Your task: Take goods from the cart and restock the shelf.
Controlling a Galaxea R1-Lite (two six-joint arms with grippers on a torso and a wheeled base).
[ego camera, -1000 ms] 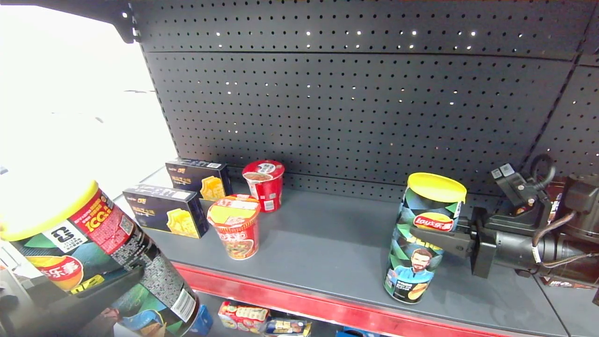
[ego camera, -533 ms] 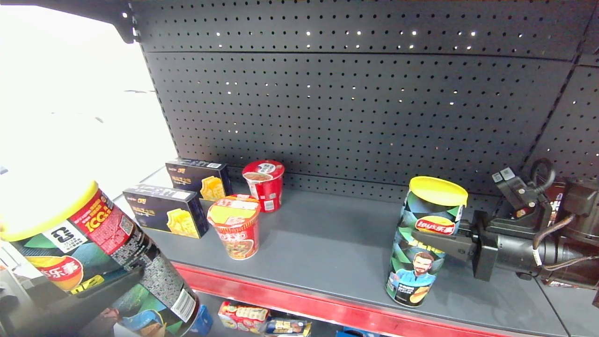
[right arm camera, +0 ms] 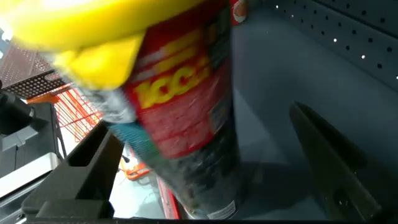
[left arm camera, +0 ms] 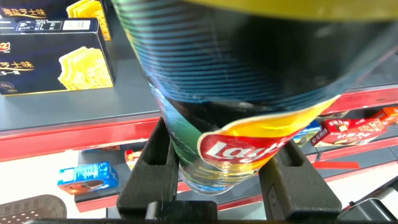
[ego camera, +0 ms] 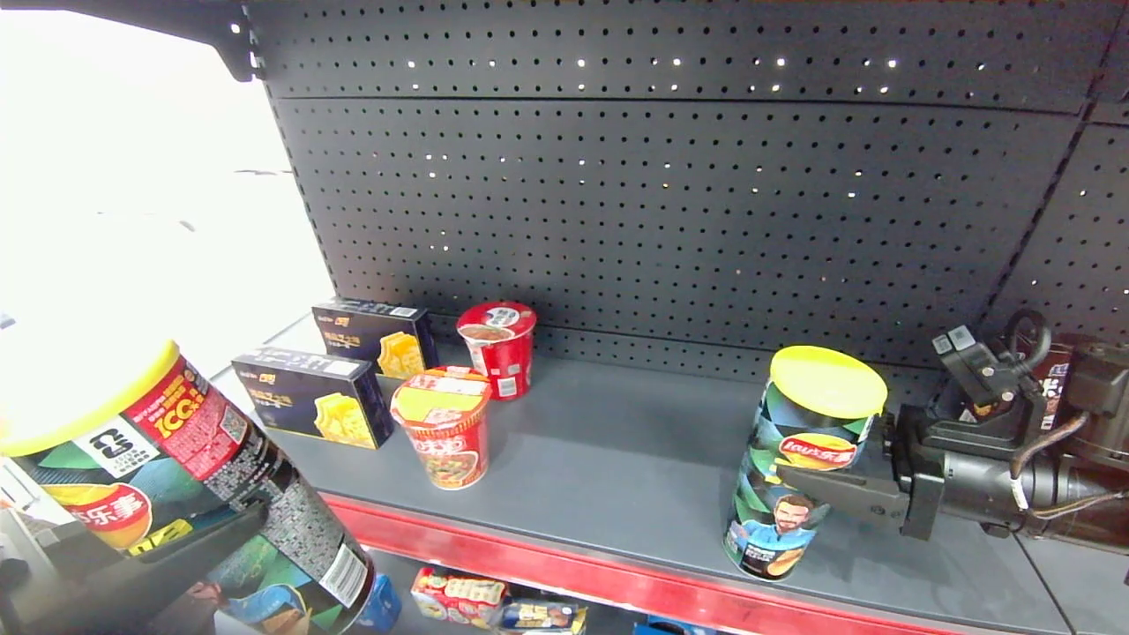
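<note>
Right wrist view: my right claw [right arm camera: 205, 143] stands apart around a yellow-lidded chip can [right arm camera: 186, 118]. One finger [right arm camera: 93, 168] lies close against the can's side; the other [right arm camera: 336, 168] is clear of it, with bare shelf showing in the gap. I take that as a grip let go, not one clamped. From the head view the can stands on the grey shelf [ego camera: 617, 476], towards its right end and near the red front lip, leaning a little. I can't tell whether its base sits quite flat.

My left claw [left arm camera: 221, 177] is closed on a second can [left arm camera: 249, 81], a finger pressed to each side, and holds it tilted out in front of the shelf's left end, not yet over the deck.

Farther left on the shelf are two noodle cups [ego camera: 445, 437] [ego camera: 498, 344] and two dark boxes [ego camera: 313, 397] [ego camera: 375, 335], with open deck between them and the first can.

By my reckoning one can is as good as placed and the right claw only has to back off. The second can is left to set down, probably in that open stretch.
</note>
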